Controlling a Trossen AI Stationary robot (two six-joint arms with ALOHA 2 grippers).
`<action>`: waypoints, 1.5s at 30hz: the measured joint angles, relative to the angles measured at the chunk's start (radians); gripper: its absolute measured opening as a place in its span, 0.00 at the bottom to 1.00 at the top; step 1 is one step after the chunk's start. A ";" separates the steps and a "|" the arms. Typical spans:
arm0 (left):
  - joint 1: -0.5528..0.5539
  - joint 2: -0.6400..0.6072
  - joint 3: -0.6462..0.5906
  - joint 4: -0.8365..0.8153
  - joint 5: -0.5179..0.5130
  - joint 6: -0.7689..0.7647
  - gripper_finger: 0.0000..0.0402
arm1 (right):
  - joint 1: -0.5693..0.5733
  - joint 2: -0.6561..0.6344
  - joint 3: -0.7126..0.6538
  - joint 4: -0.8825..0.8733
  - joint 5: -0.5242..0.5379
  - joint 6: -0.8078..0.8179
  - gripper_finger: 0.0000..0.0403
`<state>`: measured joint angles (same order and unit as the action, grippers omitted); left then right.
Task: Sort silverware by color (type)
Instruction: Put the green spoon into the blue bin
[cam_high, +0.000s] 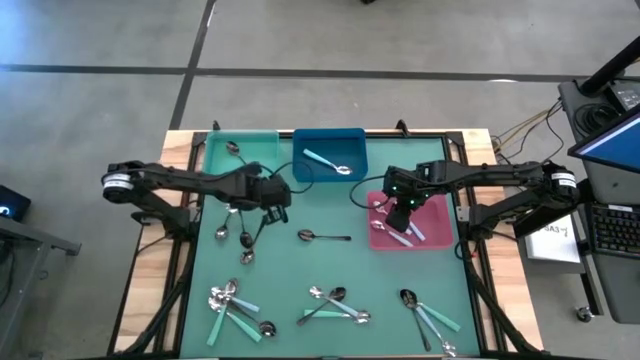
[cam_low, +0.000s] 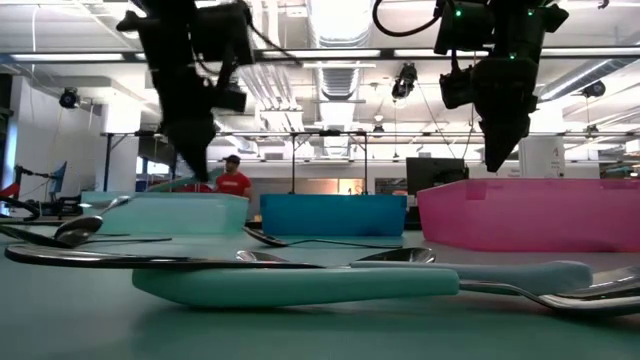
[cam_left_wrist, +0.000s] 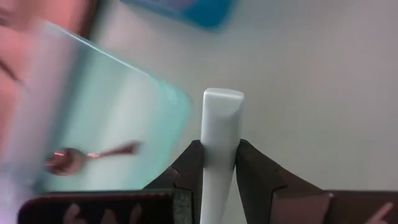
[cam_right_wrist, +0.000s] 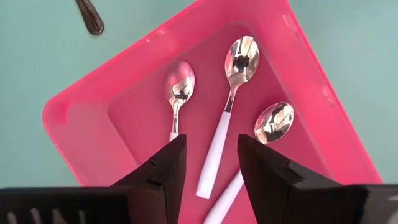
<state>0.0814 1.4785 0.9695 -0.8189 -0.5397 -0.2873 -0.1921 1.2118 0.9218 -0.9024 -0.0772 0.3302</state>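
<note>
The middle bin (cam_high: 329, 158) sits at the table's (cam_high: 380, 265) far edge with 1 spoon (cam_high: 326, 162) in it. To its left lies a second bin (cam_high: 240, 152) holding 1 spoon (cam_high: 234, 149), and to its right and nearer lies a third bin (cam_high: 440, 236) holding 3 spoons (cam_right_wrist: 231, 99). Nearer than the middle bin, 1 spoon (cam_high: 322, 237) lies alone mid-table, and 3 heaps of spoons (cam_high: 336, 304) lie along the near edge.

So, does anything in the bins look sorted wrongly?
No. The blue bin holds one light-blue-handled spoon, and three spoons with white handles lie in the pink bin. Each bin seems to hold its own kind.
</note>
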 joint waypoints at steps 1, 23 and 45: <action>-0.001 -0.010 0.003 0.003 -0.028 -0.012 0.13 | 0.000 0.000 0.000 0.000 0.000 -0.001 0.34; -0.013 -0.210 0.003 0.229 -0.421 -0.200 0.13 | -0.001 0.000 0.000 0.028 0.189 -0.044 0.32; 0.140 0.029 0.003 1.202 -0.134 0.359 0.13 | 0.000 0.000 0.000 0.186 0.188 -0.123 0.30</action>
<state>0.2210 1.5070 0.9722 0.3831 -0.6736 0.0720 -0.1925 1.2114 0.9218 -0.7162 0.1112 0.2073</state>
